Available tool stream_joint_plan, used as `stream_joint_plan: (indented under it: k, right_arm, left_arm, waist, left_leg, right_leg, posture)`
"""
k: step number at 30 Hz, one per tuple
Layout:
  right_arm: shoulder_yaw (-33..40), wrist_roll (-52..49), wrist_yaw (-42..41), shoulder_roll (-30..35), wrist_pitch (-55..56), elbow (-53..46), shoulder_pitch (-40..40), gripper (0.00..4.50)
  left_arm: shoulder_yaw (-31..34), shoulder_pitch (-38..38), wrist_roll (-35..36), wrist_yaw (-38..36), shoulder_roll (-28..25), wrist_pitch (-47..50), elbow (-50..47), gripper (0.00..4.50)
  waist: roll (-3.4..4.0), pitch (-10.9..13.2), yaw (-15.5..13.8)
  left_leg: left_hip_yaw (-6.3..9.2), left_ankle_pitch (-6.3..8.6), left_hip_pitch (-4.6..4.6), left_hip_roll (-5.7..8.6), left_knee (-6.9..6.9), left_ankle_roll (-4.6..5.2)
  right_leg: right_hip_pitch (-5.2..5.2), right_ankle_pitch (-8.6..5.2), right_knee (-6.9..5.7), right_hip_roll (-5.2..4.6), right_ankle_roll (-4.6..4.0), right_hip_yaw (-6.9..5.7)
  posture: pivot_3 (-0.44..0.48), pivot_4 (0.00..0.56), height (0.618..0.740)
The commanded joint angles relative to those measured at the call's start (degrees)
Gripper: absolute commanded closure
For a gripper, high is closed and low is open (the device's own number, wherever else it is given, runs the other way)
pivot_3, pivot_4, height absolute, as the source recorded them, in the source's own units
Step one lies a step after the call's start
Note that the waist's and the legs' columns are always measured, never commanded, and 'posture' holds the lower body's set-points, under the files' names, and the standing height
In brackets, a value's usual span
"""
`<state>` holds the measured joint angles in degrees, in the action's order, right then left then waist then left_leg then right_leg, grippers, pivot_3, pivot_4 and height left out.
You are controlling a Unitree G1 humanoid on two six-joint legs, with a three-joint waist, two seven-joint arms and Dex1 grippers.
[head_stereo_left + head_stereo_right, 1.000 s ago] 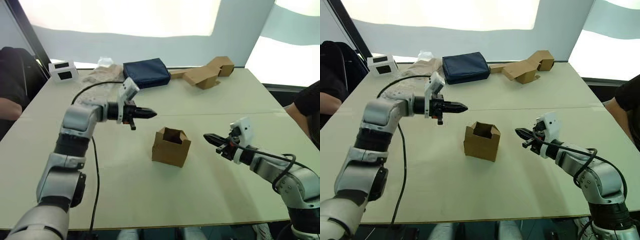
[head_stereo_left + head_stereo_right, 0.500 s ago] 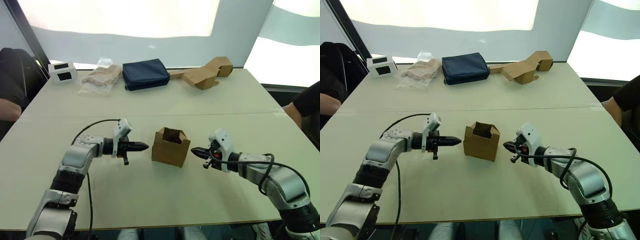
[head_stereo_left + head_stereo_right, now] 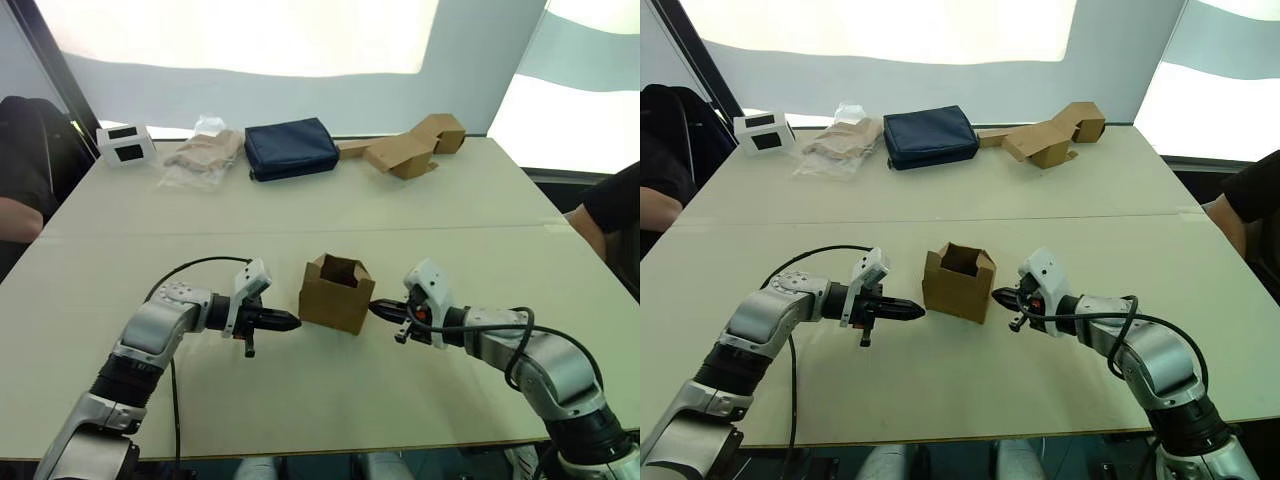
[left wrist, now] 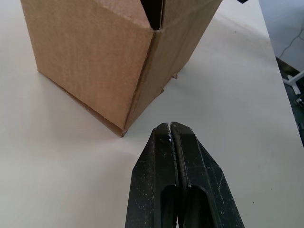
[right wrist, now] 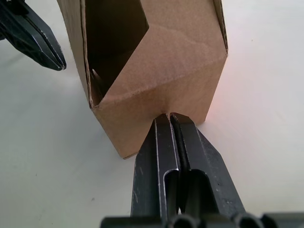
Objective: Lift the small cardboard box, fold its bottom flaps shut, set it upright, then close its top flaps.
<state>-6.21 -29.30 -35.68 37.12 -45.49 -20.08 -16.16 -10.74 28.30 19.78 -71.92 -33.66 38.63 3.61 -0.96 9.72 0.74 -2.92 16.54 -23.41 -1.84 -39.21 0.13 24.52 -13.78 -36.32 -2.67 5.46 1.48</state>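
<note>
small cardboard box [image 3: 337, 294] upright on worktop [image 3: 420, 215], top open, underside hidden | left gripper [image 3: 294, 322] closed, just beside it | right gripper [image 3: 374, 308] closed, tips touching its wall

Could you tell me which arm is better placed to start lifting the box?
Right, probably: the right gripper, shut, already meets the box wall, while the left gripper, also shut, stops short of it.

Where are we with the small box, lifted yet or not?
Nothing is done yet: the small cardboard box sits on the table, its top flaps open. In hand: the shut right gripper touches one side, and the shut left gripper is a short gap from the opposite side. Left: lift, fold the bottom flaps, set upright, close the top.
</note>
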Motion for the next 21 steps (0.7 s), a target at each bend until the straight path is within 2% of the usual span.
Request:
stream_joint_plan:
  k: [1, 10, 16, 21]
  right_arm:
    - [-0.14, 1.79, -1.14, 0.46, 1.33, 0.24, -0.99, 4.5]
    - [1.42, 4.22, -2.92, 1.33, 2.28, 1.59, 0.12, 4.5]
    - [1.6, 4.38, -2.74, 0.17, 1.93, 1.15, -0.32, 4.5]
    - [1.92, 4.38, -2.63, -0.99, 2.78, 1.22, -0.58, 4.5]
  left_arm:
    - [0.59, 1.05, 0.52, -0.69, -1.57, -0.88, -0.65, 4.48]
    - [2.66, 9.49, -1.42, 3.3, 1.18, -7.24, 11.44, 4.48]
    - [0.53, 9.96, -2.25, 3.55, 4.3, -8.03, 11.3, 4.48]
    - [-0.81, 9.23, -2.39, 1.27, 3.51, -7.49, 9.72, 4.48]
  waist:
    - [0.0, 0.0, -0.04]
    - [0.0, 0.0, -0.15]
    - [-0.01, 0.0, -0.05]
    - [0.0, 0.0, -0.03]
  left_leg:
    - [0.0, 0.0, 0.0, 0.0, 0.0, 0.0]
    - [-0.04, 0.0, -0.01, 0.03, -0.02, 0.0]
    - [-0.02, 0.0, -0.01, 0.02, -0.01, 0.01]
    - [0.0, 0.0, 0.01, 0.01, -0.02, 0.0]
  right_leg:
    - [0.0, 0.0, 0.0, 0.0, 0.0, 0.0]
    - [-0.02, 0.0, 0.02, -0.02, 0.0, 0.0]
    - [-0.02, 0.01, 0.03, 0.01, 0.03, -0.01]
    - [-0.02, 0.01, -0.01, 0.03, 0.02, -0.01]
  posture:
    - [0.0, 0.15, 0.74]
    - [0.0, 0.15, 0.74]
    - [0.0, 0.15, 0.74]
    - [0.0, 0.15, 0.74]
